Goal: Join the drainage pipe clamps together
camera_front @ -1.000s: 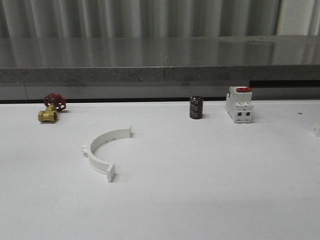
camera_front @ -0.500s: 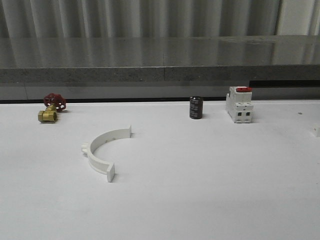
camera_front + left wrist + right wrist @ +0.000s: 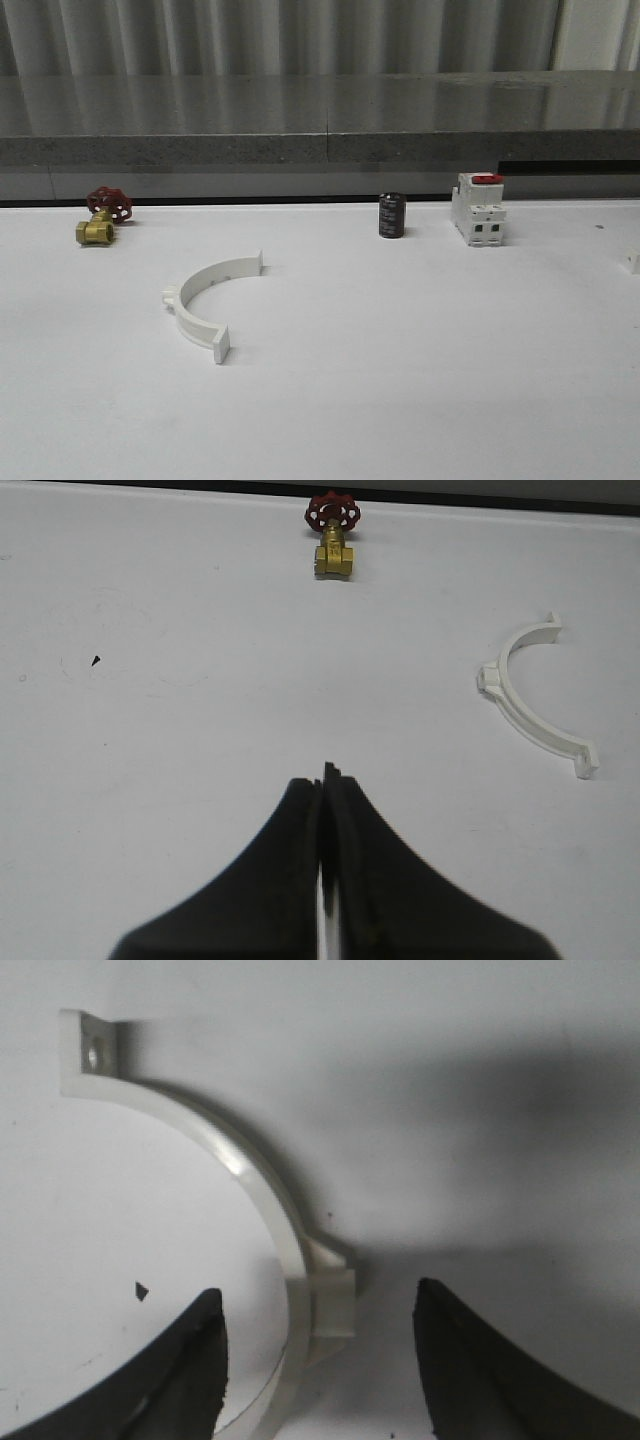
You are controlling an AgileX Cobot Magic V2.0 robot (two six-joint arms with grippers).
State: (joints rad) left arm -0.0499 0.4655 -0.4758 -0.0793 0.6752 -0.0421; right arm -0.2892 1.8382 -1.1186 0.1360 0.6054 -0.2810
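Note:
One white drainage pipe clamp [image 3: 178, 298], a half-ring with end tabs, lies flat on the white table left of centre, its open side facing right. The left wrist view shows this clamp [image 3: 495, 678] well off to the side of my left gripper [image 3: 322, 776], whose black fingers are pressed together with nothing in them. A second white half-ring clamp [image 3: 240, 1160] lies on the table under my right gripper [image 3: 320, 1305]. That gripper is open, and the clamp's outer ear [image 3: 332, 1300] sits between its two fingertips without touching either.
A brass valve with a red handwheel [image 3: 100, 218] stands at the back left, and a black cylinder [image 3: 392, 215] and a white breaker with a red switch [image 3: 478, 208] at the back right. A small white piece [image 3: 634, 260] shows at the table's right edge. A grey ledge runs behind.

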